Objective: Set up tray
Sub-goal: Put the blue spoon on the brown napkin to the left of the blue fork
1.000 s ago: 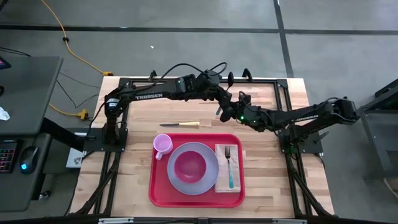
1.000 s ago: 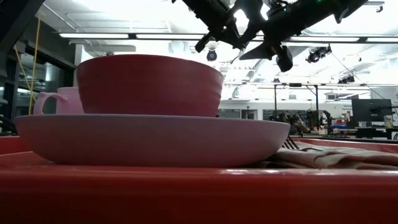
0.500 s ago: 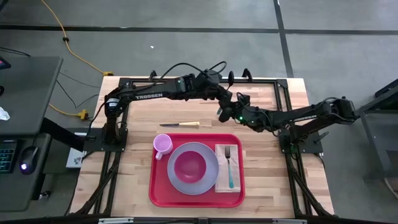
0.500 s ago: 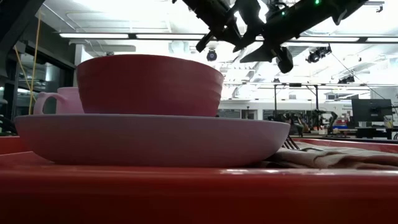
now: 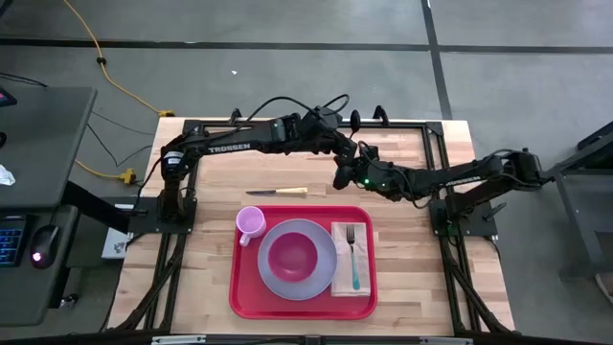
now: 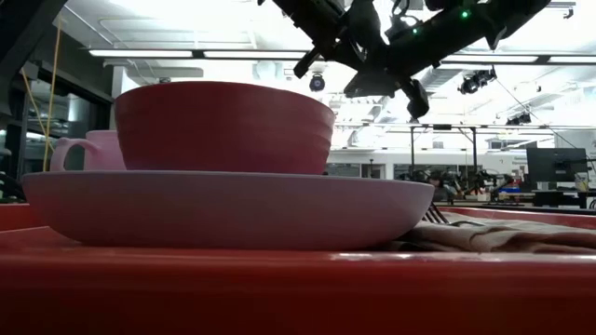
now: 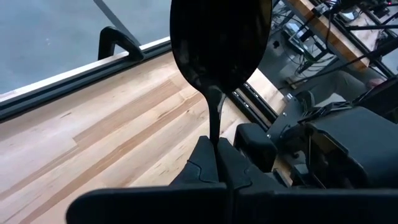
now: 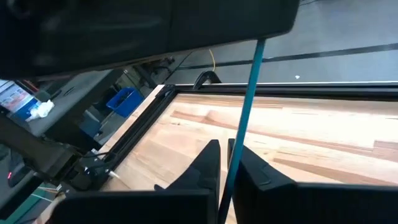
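Bright ceiling glare; near tray perhaps slightly blurred.

One tray, one plate, one bowl, one cup, one napkin, one fork, one knife, one spoon.

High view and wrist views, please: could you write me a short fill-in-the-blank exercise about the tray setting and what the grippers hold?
1. On the tray, the pink bowl sits on the ____.
2. The fork lies on the tan ____.
3. The knife lies on the wooden ____, outside the tray.
4. In the air, the left gripper and the right gripper are both shut on one ____.
Missing words: plate; napkin; table; spoon.
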You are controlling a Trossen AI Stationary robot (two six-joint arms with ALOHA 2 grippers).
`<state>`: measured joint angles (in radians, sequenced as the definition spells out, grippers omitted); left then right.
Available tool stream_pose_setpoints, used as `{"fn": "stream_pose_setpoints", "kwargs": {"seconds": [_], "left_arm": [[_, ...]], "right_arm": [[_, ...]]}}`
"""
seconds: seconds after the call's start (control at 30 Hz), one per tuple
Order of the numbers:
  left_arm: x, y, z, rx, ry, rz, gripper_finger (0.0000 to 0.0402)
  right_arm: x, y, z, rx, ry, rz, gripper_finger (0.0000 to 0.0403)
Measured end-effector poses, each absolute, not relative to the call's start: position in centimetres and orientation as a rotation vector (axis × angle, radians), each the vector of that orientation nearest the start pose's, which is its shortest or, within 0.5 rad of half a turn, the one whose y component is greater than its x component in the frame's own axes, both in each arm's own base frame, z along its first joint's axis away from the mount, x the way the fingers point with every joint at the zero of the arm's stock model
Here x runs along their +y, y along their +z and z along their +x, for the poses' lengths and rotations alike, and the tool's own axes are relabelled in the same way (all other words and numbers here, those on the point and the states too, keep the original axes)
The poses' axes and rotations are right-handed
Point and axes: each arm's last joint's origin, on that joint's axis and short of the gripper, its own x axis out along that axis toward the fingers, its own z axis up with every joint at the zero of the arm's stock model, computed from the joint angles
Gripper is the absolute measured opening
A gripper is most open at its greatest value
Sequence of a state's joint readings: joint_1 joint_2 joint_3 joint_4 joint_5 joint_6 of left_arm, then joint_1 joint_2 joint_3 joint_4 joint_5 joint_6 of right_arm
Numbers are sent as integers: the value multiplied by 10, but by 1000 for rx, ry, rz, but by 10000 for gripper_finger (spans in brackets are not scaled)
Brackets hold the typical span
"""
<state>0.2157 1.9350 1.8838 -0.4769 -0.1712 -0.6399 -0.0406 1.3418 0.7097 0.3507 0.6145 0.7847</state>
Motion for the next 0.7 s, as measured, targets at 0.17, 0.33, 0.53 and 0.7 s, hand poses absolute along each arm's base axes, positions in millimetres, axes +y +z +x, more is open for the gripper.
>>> {"fn": "stream_pose_setpoints", "kwargs": {"seconds": [0.17, 0.33, 0.53, 0.7], "left_arm": [[100, 349, 434, 392, 530, -623, 10], [100, 349, 434, 399, 523, -601, 10], [100, 349, 434, 410, 512, -568, 41], [100, 350, 434, 402, 506, -552, 66]], "right_arm": [[-28, 238, 278, 20, -732, 682, 5], [-28, 236, 277, 46, -743, 676, 1], [-28, 239, 270, 67, -763, 682, 0], [-27, 245, 262, 72, -771, 681, 0]]}}
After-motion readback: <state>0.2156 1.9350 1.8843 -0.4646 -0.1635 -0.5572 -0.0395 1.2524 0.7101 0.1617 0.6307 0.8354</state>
